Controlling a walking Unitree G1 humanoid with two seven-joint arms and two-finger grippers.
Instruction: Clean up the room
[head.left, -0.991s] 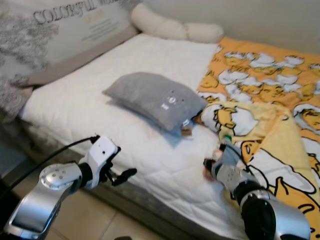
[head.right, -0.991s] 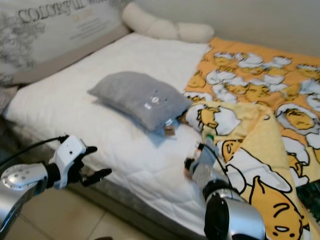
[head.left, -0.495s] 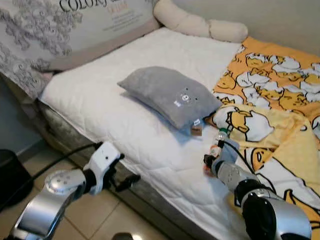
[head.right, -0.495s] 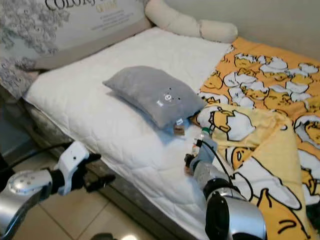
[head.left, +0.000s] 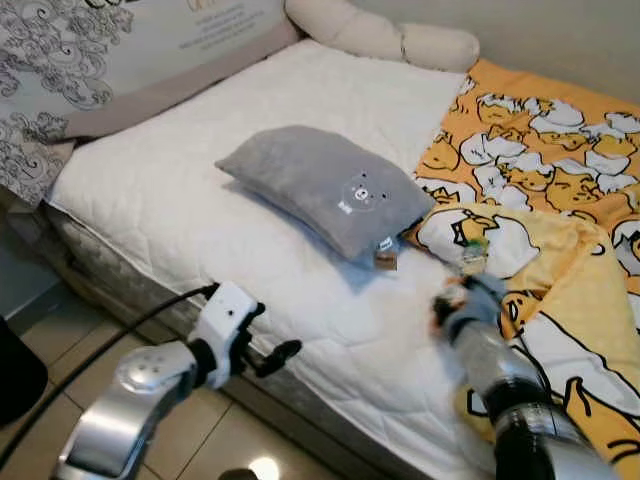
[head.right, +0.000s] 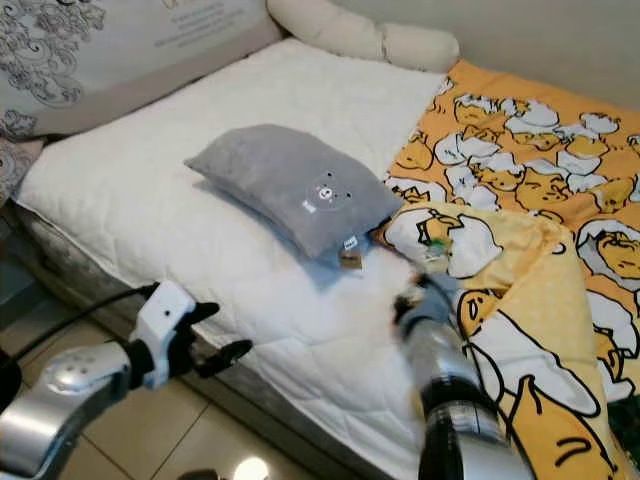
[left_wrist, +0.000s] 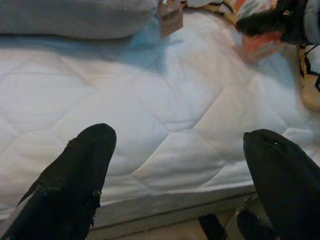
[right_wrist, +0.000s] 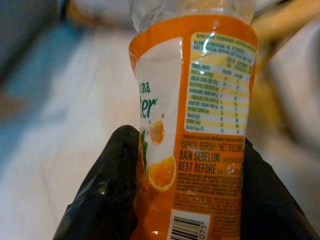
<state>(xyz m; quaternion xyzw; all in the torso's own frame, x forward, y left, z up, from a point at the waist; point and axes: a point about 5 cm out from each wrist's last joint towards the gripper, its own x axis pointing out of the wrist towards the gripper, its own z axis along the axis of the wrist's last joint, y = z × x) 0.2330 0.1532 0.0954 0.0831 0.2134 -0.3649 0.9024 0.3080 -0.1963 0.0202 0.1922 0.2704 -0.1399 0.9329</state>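
**Bottle in hand, bed half-tidied**

Gripping an orange-labelled bottle (right_wrist: 192, 125), the right gripper (head.left: 468, 300) sits right of centre in the left eye frame, over the white mattress (head.left: 200, 200) just where the yellow cartoon blanket (head.left: 560, 300) begins. Wrist camera confirms it: both black fingers (right_wrist: 100, 200) are pressed against the label, clear neck pointing away, so the bottle is clamped low on its body. It shows blurred in the head views, so how far it stands above the sheet is hard to call.

Over at lower left, the left gripper (head.left: 262, 352) hangs off the bed's edge with its fingers spread wide and nothing between them. The grey bear pillow (head.left: 315, 185) lies mid-frame, its tag just beside the bottle's spot.

My read: this is the carry-off step. Doing it well means keeping the squeeze firm, since a slick label can slide, holding the bottle upright, and swinging it clear of the blanket's folds and the pillow tag before heading off to bin it.
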